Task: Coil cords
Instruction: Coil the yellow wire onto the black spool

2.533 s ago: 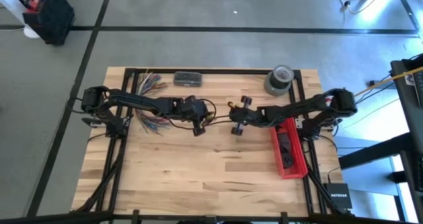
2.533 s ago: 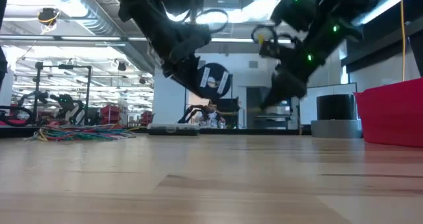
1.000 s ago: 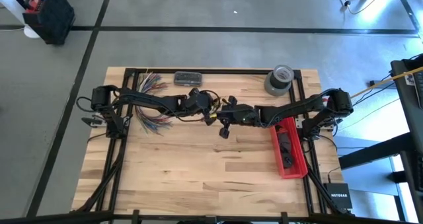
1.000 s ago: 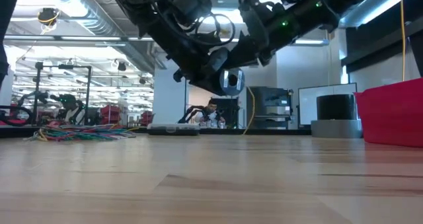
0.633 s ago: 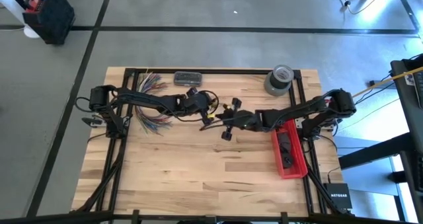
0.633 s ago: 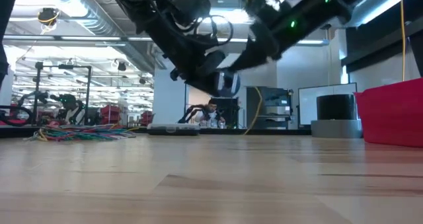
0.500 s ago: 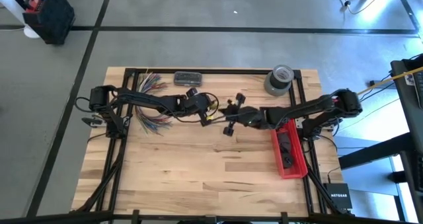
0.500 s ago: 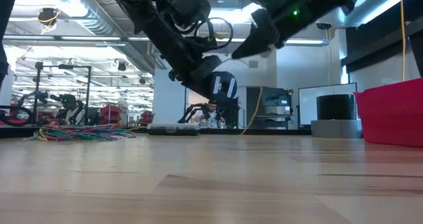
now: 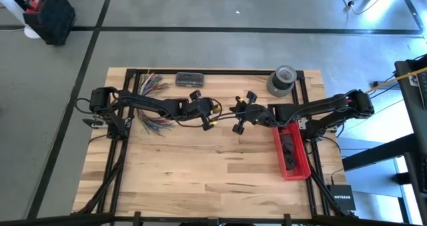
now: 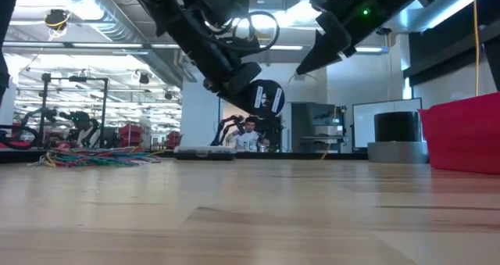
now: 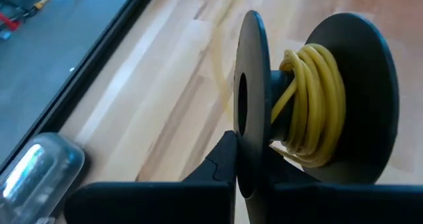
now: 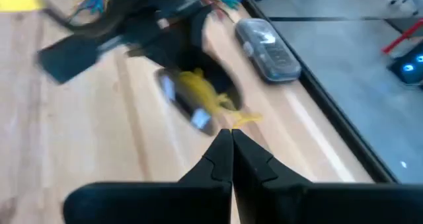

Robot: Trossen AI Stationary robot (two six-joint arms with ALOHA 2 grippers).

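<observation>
Since half a second ago the right gripper has pulled back toward the red bin, opening a gap from the left gripper; the left one has hardly shifted.

Landmark: red bin at the table's right side, something dark lying inside it.

Nearest the bin: right gripper, above the wood, fingers pressed together. A short yellow end shows at their tips in its wrist view; whether it is pinched I cannot tell.

Farther left: left gripper, also raised, fingers clamped on one flange of a black spool. One spool, two round flanges. Yellow cord wound on its hub in several turns. Spool axis runs roughly level; flanges stand on edge. One cord counted.

Beyond, away from the bin:
- two stacked tape rolls, a dark one on a wider grey one, at the back edge, closest to the bin
- one clear case at the back edge, mid-table
- one bundle of multicoloured wires far left

A loose stretch of yellow cord lies between the two grippers.
</observation>
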